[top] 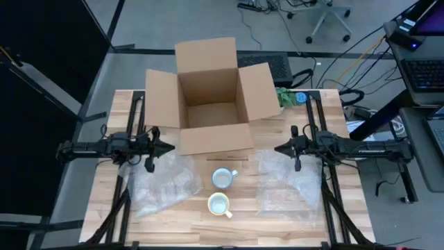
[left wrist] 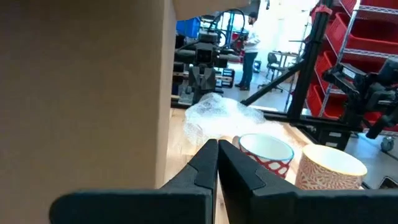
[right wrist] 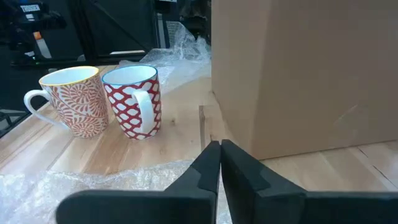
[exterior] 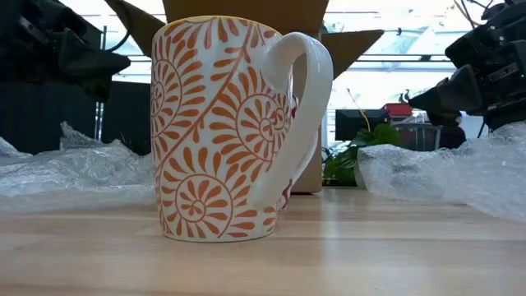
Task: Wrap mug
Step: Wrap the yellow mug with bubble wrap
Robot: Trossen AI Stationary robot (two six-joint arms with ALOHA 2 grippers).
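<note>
**Even light overhead, glare at counter level**

From above I get soft, even light with faint shadows on the counter [top: 277, 222]. In the low view, bright windows behind wash out the background; the orange mug [exterior: 226, 131] up close stays sharp. In my left wrist view the doorway glares white, and the cardboard box [left wrist: 81, 93] looms blurred.

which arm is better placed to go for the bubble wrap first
Either: the left gripper hangs above the left bubble wrap sheet, the right gripper above the right bubble wrap sheet; both have jaws shut.
</note>
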